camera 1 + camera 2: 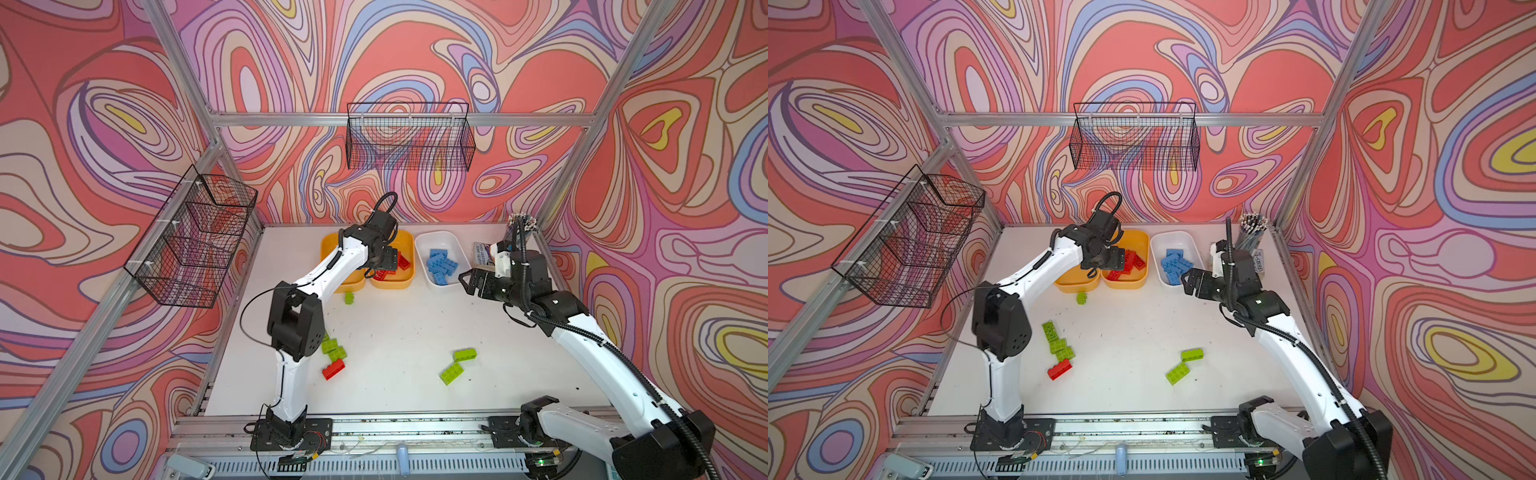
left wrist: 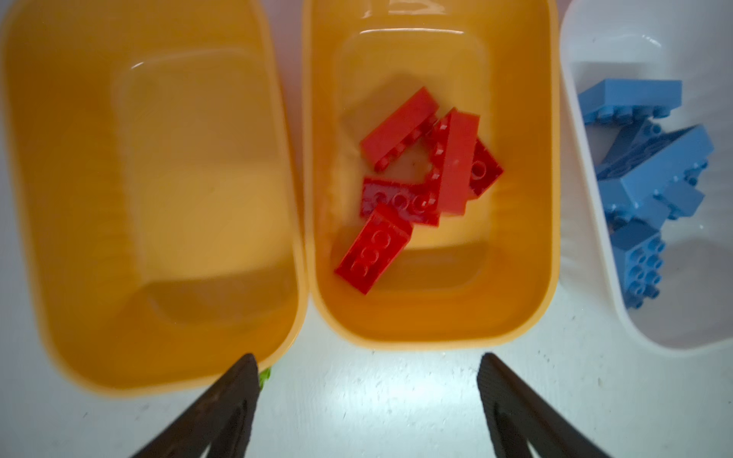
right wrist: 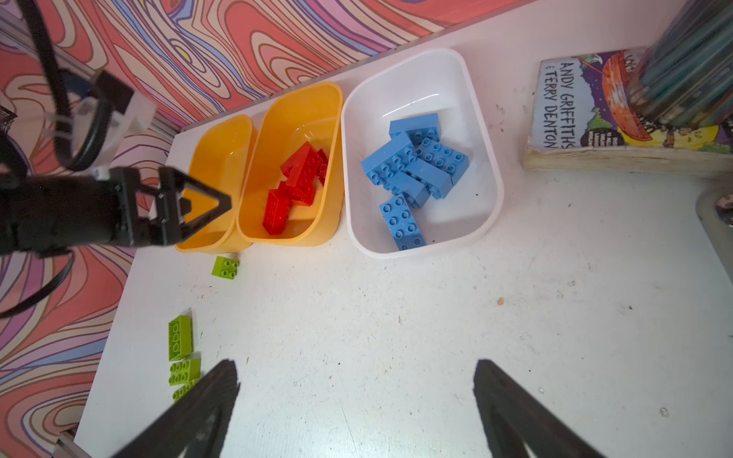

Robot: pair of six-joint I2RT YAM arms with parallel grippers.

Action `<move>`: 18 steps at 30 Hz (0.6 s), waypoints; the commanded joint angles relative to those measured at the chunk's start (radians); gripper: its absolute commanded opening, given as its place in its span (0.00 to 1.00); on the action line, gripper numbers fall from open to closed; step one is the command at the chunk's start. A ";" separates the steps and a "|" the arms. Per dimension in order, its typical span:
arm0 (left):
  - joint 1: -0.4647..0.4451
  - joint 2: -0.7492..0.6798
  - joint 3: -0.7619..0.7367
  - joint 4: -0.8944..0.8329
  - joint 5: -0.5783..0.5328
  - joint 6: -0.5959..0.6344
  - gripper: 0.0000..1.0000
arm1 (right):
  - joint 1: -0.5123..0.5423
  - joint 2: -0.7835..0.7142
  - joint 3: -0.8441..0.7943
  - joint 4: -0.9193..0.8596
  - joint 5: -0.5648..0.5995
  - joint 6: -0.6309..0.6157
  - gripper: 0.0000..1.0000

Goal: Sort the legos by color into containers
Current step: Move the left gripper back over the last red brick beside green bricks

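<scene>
- Table (image 1: 415, 324), loose: three green bricks (image 1: 1057, 345) by one loose red brick (image 1: 1059, 369) at left; small green brick (image 1: 349, 297) before the yellow tubs; green pair (image 1: 452, 372) right of centre.
- Left yellow tub (image 2: 47, 198): bare inside.
- Middle yellow tub (image 2: 515, 301): five red bricks (image 2: 456, 158); left gripper (image 2: 367, 359) above, spread wide, holding nothing.
- White tub (image 3: 488, 222): about six blue bricks (image 3: 428, 174).
- Right gripper (image 3: 355, 365): beside it, fully spread, holding nothing.
</scene>
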 commanded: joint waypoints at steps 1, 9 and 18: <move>-0.011 -0.220 -0.230 0.055 -0.090 -0.145 0.89 | 0.004 -0.024 0.001 0.038 -0.038 -0.023 0.98; -0.026 -0.708 -0.748 -0.069 -0.152 -0.462 0.90 | 0.004 -0.033 -0.051 0.100 -0.119 -0.020 0.98; -0.065 -0.952 -1.007 -0.180 -0.105 -0.703 0.92 | 0.005 -0.050 -0.089 0.108 -0.135 -0.026 0.98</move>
